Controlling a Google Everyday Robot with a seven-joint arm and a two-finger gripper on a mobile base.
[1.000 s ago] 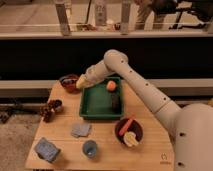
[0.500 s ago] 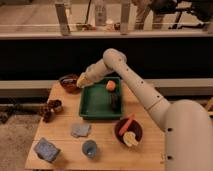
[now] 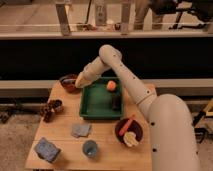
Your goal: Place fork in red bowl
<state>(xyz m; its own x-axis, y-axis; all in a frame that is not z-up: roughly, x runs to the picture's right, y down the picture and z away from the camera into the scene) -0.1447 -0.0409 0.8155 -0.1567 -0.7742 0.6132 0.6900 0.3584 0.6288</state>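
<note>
Steel or plastic, I can't say which, because the fork does not show anywhere on my feed: not on the tabletop [image 3: 107, 152], not in the green tray [image 3: 84, 106], not sticking out of anything. My best guess is that it sits hidden at the gripper [image 3: 78, 80], which hangs right at the near rim of the red bowl [image 3: 67, 83] in the back left corner. The fingers are drawn together; whether they pinch the fork between them I cannot tell.

I'd expect a fork to be light, stiff and thin, with a smooth handle that can swivel or slide in a two-finger pinch. I would want it held across the flat of the handle, about midway, tines pointing down toward the bowl, so it doesn't pivot. It should take a short drop without harm.

The red bowl is small, reddish-brown outside and dark within, so there is little room for error. I judge it light enough to skid or tip if the arm [image 3: 122, 70] nudges its rim. A long fork will likely lean on the rim rather than lie flat.

Just right of the bowl is the green tray, holding an orange item [image 3: 111, 86] and a dark object [image 3: 116, 102]. The wider maroon bowl [image 3: 118, 125] stands well apart at front right; that is not my target.
</note>
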